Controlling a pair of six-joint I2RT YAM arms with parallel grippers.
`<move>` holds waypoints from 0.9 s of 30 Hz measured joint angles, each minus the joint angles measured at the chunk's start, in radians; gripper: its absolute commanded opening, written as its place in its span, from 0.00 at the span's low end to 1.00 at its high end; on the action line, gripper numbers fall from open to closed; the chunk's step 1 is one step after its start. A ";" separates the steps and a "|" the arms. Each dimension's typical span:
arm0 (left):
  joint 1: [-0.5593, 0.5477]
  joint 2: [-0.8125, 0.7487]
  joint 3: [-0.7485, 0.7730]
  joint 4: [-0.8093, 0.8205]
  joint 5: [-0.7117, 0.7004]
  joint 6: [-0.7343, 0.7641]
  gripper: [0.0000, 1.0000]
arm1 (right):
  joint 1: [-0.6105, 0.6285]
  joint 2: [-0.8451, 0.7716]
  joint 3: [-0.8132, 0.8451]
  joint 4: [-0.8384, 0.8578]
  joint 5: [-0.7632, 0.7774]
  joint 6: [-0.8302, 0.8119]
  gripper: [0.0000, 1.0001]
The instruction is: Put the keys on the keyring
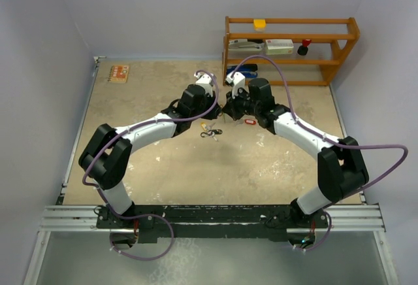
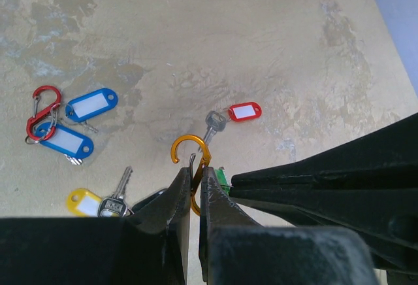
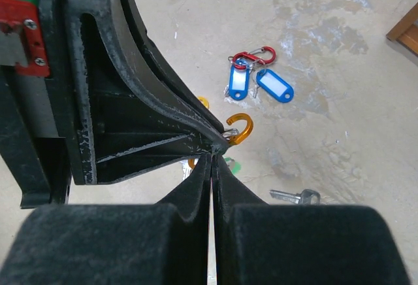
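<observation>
Nearest the arm bases, in the overhead view, the two arms bend inward and their tips meet over the middle of the mottled beige surface (image 1: pixel 163 167), too small there to read. The left wrist view shows more: the left pincer (image 2: pixel 194 170) is narrowed onto the lower half of an orange metal hook-shaped clip (image 2: pixel 189 148), whose open upper curl stands clear above the fingertips. From the right, the right pincer (image 2: pixel 230 184) reaches in until it almost touches, with a sliver of green plastic tag (image 2: pixel 223 179) at its tip. The right wrist view shows that pincer's fingers pressed together with only a hairline gap, but I cannot tell whether the green tag is clamped or merely lies below. Just beyond the orange clip lies a silver key with a red oblong tag (image 2: pixel 245 111), which the overhead view also shows as a red spot beside the right arm. Left of the left pincer lies a silver key with a yellow tag (image 2: pixel 83 202), seen best by the left wrist. Farther off, two blue-tagged keys (image 2: pixel 78 123) hang on a red metal clip (image 2: pixel 40 107). At the far edge, seen best from overhead, stands a wooden shelf (image 1: pixel 339 43).
</observation>
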 measured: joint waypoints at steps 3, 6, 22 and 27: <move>-0.002 0.000 0.000 0.000 -0.009 0.000 0.00 | 0.010 0.009 0.000 -0.001 0.013 -0.005 0.00; -0.002 0.000 0.000 0.000 -0.011 0.000 0.00 | 0.011 0.010 0.000 -0.002 0.018 -0.010 0.00; -0.003 0.000 0.000 0.000 -0.014 0.000 0.00 | 0.019 0.010 0.000 -0.008 0.043 -0.027 0.00; -0.003 0.000 0.000 0.000 -0.015 0.000 0.00 | 0.025 0.010 0.000 -0.009 0.042 -0.029 0.00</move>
